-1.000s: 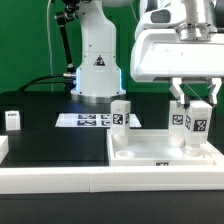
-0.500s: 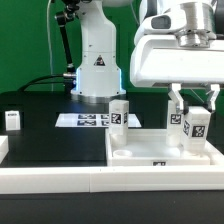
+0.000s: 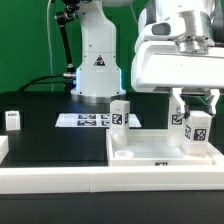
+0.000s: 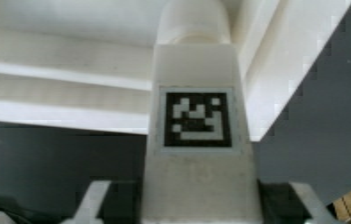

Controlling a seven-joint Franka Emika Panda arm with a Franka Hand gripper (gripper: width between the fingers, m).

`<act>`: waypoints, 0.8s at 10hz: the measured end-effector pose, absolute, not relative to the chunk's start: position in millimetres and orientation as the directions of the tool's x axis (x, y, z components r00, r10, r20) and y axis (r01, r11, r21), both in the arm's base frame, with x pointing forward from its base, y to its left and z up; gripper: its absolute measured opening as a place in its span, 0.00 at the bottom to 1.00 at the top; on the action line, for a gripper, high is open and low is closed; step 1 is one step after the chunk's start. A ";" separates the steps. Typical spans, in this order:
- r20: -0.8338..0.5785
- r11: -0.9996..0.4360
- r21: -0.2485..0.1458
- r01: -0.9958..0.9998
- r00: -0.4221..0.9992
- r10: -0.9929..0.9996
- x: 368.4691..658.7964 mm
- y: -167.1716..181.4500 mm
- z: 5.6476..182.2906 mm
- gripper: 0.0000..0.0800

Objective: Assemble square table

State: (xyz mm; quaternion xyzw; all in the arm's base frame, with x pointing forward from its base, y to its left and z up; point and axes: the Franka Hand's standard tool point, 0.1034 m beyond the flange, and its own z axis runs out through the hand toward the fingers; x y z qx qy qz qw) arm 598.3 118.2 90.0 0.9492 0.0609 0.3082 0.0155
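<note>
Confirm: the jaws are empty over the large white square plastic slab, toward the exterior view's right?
Not empty: the jaws grip a small white tagged plastic leg, as the wrist view shows. They are over the large white square plastic slab, toward the exterior view's right.

Black table [image 3: 50, 138] bears square slab [image 3: 128, 156], marker board [image 3: 86, 120], a central leg [image 3: 120, 113] and a left leg [image 3: 13, 120]

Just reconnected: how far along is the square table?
Done so far: the tabletop lies rim-up, with no leg visibly fixed yet. In hand: the hand grips one leg upright at the tabletop's near corner on the exterior view's right. Left: a second leg stands in the tabletop's far left corner, a third leg at the exterior view's left; a fourth stands on the tabletop beside the held leg.
</note>
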 end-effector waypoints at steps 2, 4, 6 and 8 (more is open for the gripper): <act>0.572 -0.991 0.069 0.111 0.809 0.131 598.6 118.4 89.7 0.36; 0.566 -0.991 0.071 0.115 0.813 0.135 597.7 118.2 88.0 0.60; 0.565 -0.991 0.073 0.116 0.813 0.137 597.5 118.1 87.5 0.76; 0.565 -0.990 0.074 0.118 0.813 0.139 597.4 118.0 87.2 0.81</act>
